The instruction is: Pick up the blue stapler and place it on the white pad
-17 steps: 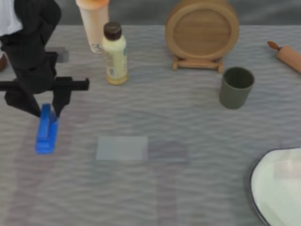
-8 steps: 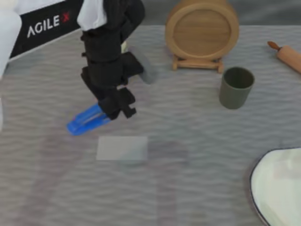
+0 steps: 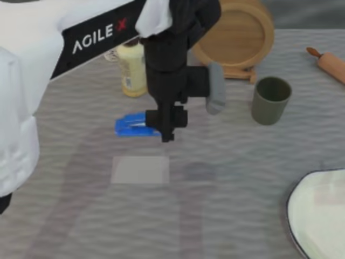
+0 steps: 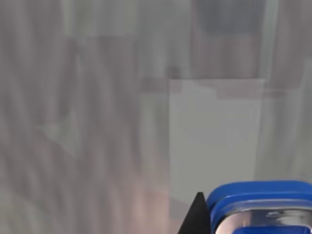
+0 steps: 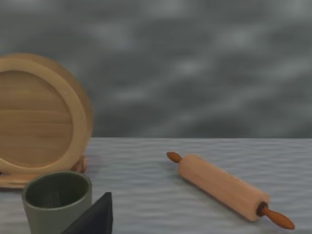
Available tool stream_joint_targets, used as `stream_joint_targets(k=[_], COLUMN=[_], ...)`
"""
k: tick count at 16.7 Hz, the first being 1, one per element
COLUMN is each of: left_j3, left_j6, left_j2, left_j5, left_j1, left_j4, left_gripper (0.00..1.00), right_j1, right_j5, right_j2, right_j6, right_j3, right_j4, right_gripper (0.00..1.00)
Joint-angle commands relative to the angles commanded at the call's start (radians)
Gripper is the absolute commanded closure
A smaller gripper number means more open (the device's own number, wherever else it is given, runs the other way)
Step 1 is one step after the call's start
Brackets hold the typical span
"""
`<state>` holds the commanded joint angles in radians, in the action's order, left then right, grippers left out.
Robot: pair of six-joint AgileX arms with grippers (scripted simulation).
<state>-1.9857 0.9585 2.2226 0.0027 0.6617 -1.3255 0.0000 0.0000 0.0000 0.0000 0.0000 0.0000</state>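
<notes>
My left gripper (image 3: 163, 125) is clamped on one end of the blue stapler (image 3: 132, 125), which juts out toward the table's left and seems to hang clear of the cloth, though from above I can't be sure of the gap. The white pad (image 3: 140, 170) lies flat just nearer the camera than the stapler (my left wrist view shows it beyond the stapler's blue tip). My right gripper (image 5: 92, 220) stays off the top view; its wrist view shows the green cup (image 5: 56, 199) and the rolling pin (image 5: 229, 190), and I cannot tell how its fingers stand.
</notes>
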Motion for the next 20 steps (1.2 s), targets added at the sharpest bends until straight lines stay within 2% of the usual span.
stream_joint_targets(k=[6,14,20], left_j3=[0.018,0.326,0.356], left_j6=[0.004,0.043,0.05], left_j2=[-0.005,0.017,0.022], left_j5=[-0.001,0.001,0.001], left_j1=[-0.006,-0.044,-0.047], left_j4=[0.018,0.347,0.378], left_gripper=[1.0,1.0,1.0], right_j1=[0.0,0.0,0.0], right_j5=[0.0,0.0,0.0], right_j2=[0.0,0.0,0.0], right_j6=[0.0,0.0,0.0], right_j3=[0.0,0.0,0.0], right_j4=[0.0,0.0,0.0], right_gripper=[0.0,0.0,0.0])
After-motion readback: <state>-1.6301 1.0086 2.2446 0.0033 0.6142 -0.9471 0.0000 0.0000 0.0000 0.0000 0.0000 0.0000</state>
